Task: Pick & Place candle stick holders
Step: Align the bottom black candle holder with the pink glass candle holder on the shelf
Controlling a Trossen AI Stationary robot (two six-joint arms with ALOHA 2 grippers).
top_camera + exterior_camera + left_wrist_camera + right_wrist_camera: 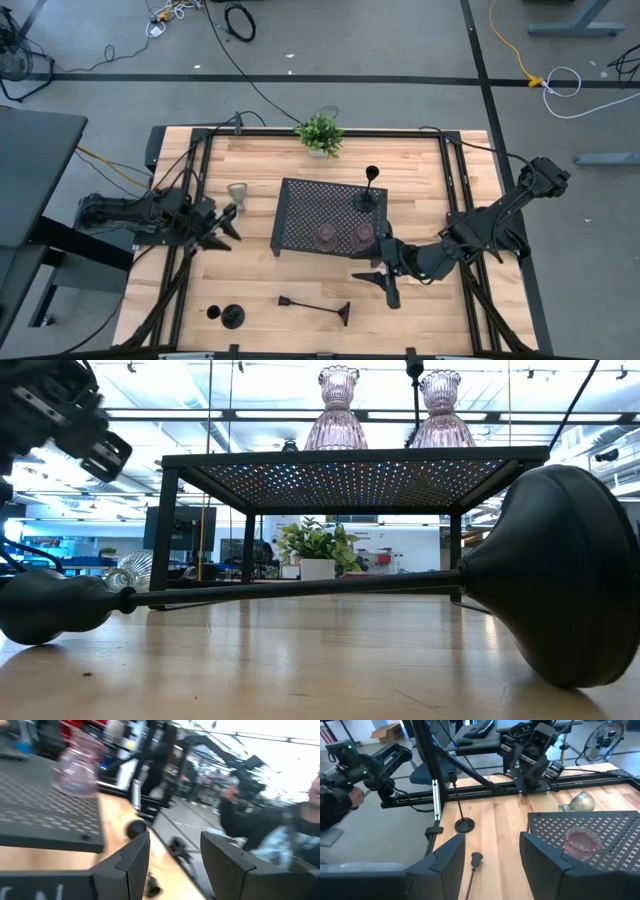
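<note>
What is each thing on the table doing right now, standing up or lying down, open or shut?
Tray: standing on the table.
Two pink cups: upright on the tray.
Black holder on tray: upright.
Long black holder: lying on its side.
Short black holder: upright on the table.
Clear cup: tipped on its side.
Plant: upright.
Left gripper: open, empty.
Right gripper: open, empty.
</note>
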